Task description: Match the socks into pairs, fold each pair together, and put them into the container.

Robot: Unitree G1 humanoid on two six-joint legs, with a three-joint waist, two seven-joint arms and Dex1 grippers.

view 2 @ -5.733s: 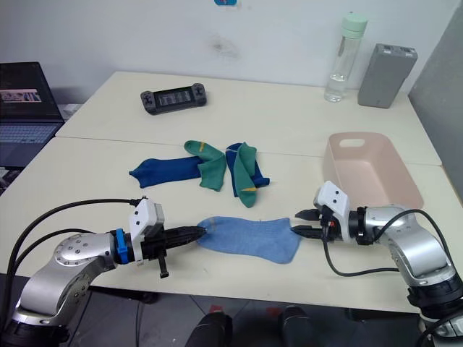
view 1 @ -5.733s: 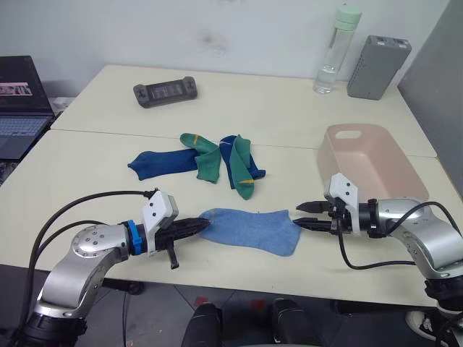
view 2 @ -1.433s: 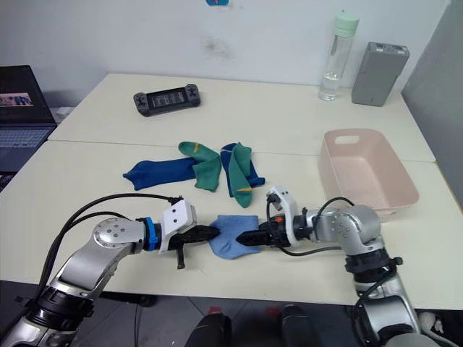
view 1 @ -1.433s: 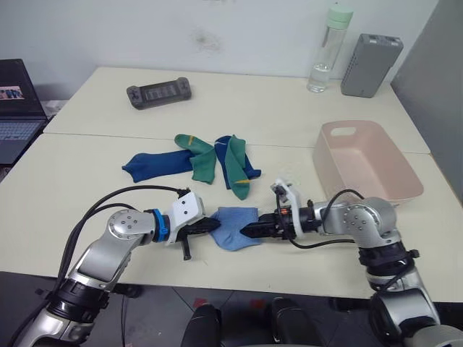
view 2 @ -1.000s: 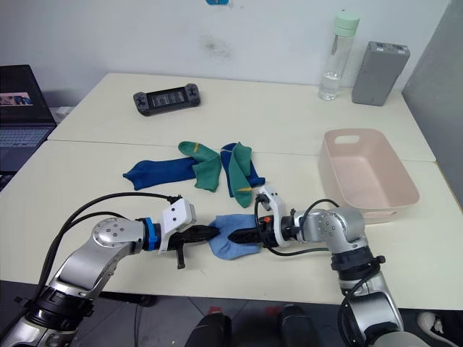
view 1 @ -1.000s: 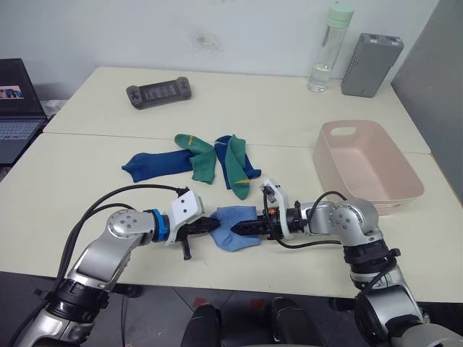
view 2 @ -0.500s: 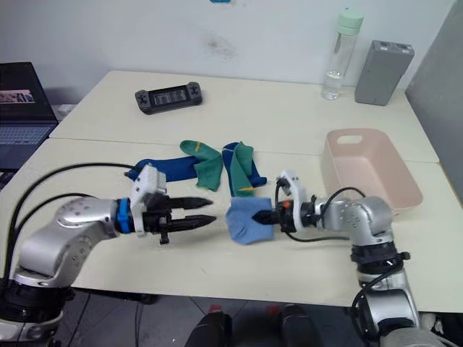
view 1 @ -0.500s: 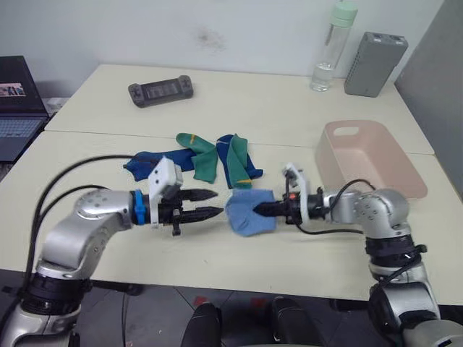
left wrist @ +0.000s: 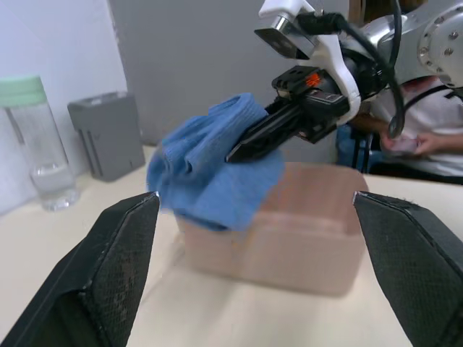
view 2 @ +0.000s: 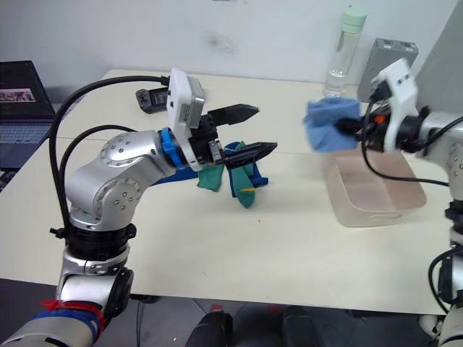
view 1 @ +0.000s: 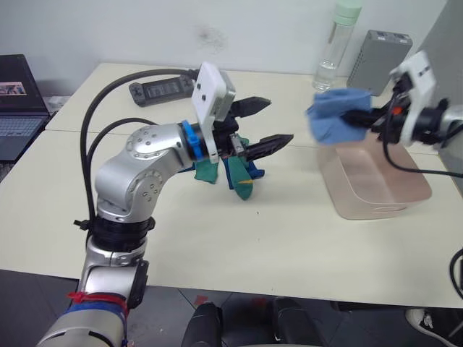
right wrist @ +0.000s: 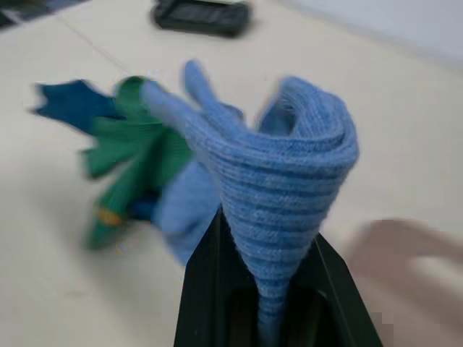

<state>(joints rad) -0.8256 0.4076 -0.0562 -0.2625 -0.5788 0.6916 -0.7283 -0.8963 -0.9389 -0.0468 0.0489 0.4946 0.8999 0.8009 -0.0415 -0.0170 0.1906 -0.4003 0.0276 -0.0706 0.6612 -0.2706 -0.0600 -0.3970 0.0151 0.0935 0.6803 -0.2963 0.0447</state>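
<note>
Right gripper (view 1: 362,116) clamped on soft ribbed light blue sock bundle (view 1: 334,121), held just above smooth pink rounded tub (view 1: 376,181). Left gripper (view 1: 264,124) fingers apart, empty, left of tub, over green socks (view 1: 217,170).

**G1 arm hardware, up close**

Both arms are silver-grey metal built from rounded joint housings. The left arm (view 1: 141,173) has a bright blue ring at the wrist, a white boxy camera mount on top, and thick black cables looping off the shoulder side. Red tape wraps its lower section. The left gripper (view 1: 264,126) has two tapered black fingers. The right gripper (view 2: 347,124) carries the same white mount, thin black cables, and a small orange spot.
</note>
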